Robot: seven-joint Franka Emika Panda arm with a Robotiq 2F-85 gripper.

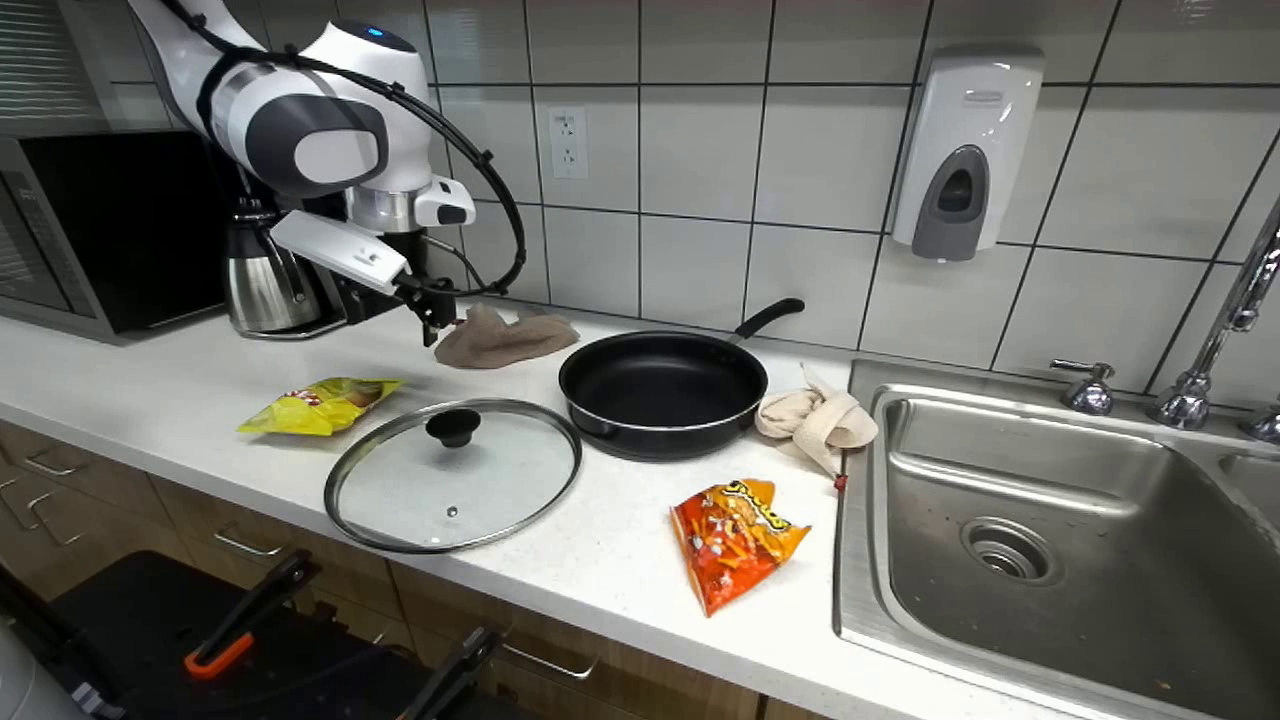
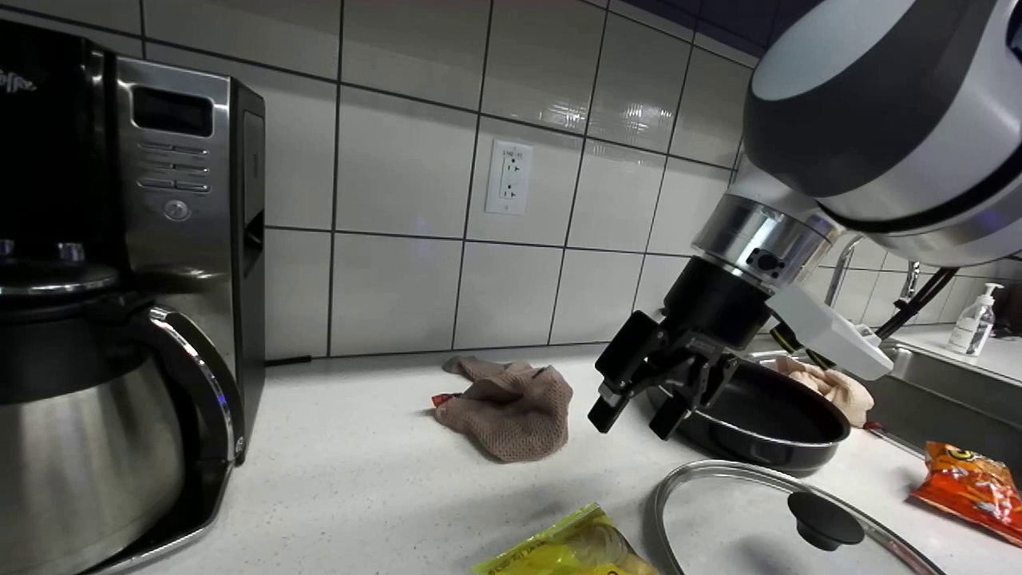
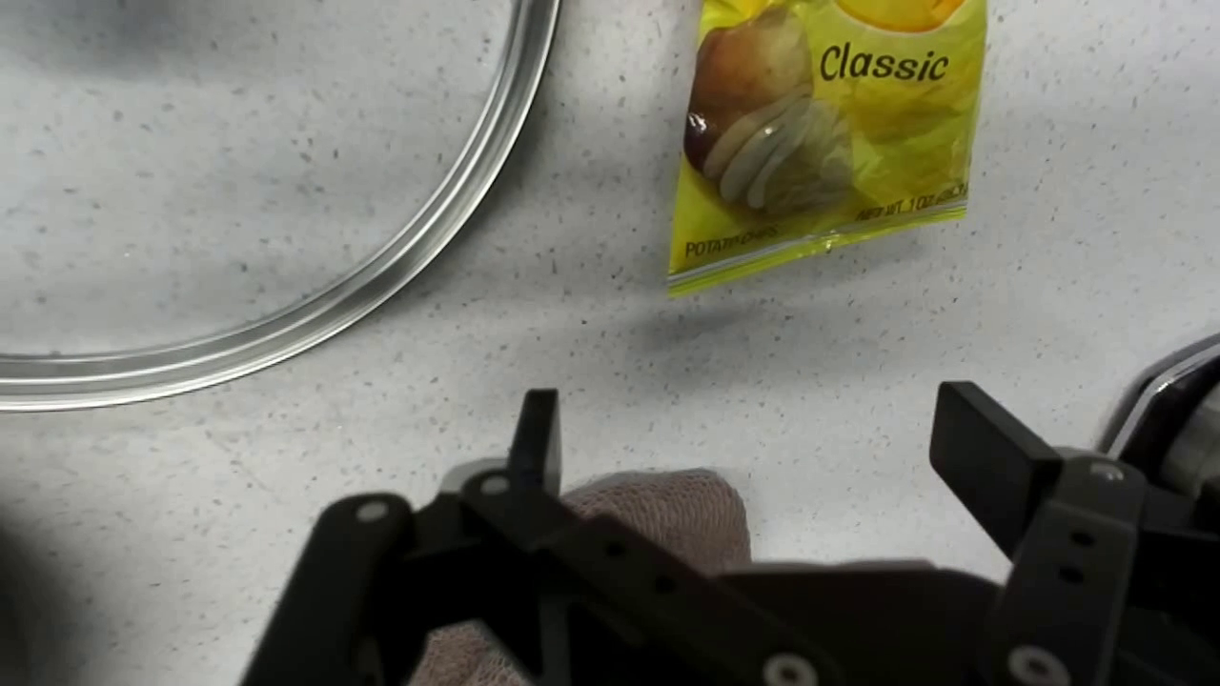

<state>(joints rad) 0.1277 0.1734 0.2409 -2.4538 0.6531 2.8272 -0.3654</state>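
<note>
Pincer spread wide, with nothing in its grasp

Its fingers stand far apart, raised above the pale, speckled tabletop, and hold nothing between them. Close by lies a crumpled brown cloth, near the tiled wall; in the wrist view the pincer hides part of it. Higher up in that view, a yellow bag of potato chips lies on the tabletop, near the edge of a glass lid. The lid rests with its black knob up, between that bag and a black frying pan, whose handle slants toward the wall. Just beside the pan, a knotted beige cloth sits by the steel sink; an orange-red snack bag lies near the sink too. A coffee maker with a steel carafe stands along the same wall, and the brown cloth lies between it and the pan. Farther along, a soap dispenser is fixed to the wall above the sink.
</note>
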